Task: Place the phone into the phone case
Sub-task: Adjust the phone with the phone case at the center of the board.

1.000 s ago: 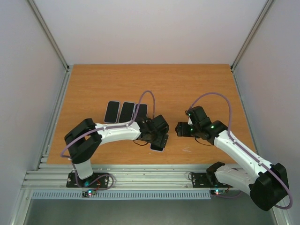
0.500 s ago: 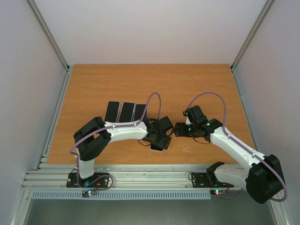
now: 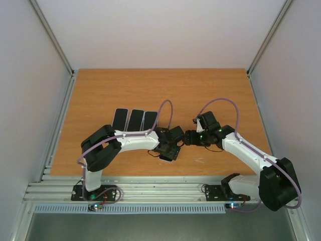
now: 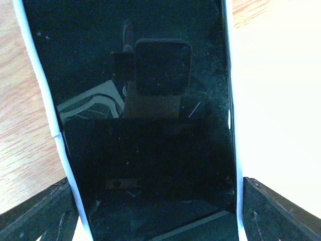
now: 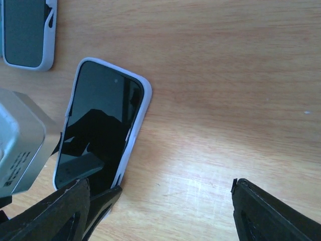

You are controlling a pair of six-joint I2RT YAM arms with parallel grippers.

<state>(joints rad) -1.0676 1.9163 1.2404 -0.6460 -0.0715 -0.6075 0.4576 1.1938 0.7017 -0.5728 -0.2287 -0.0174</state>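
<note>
The phone (image 5: 103, 135), a black screen inside a white case rim, lies flat on the wooden table (image 3: 220, 90). It fills the left wrist view (image 4: 145, 100) and shows under the left gripper in the top view (image 3: 167, 156). My left gripper (image 3: 170, 145) (image 4: 160, 221) straddles the phone's near end, one finger against each long edge, closing on it. My right gripper (image 3: 187, 138) (image 5: 160, 216) is open wide, just right of the phone, its left finger (image 5: 55, 216) by the phone's lower corner.
Three dark phone-shaped items with pale rims (image 3: 135, 119) lie in a row behind the left arm. One of them, a case with a grey inside, shows in the right wrist view (image 5: 27, 32). Bare wood lies right of the phone (image 5: 225, 125).
My right gripper has moved left, close to the left gripper and the phone. The left arm's elbow has shifted right. The phone has stayed almost where it was.
</note>
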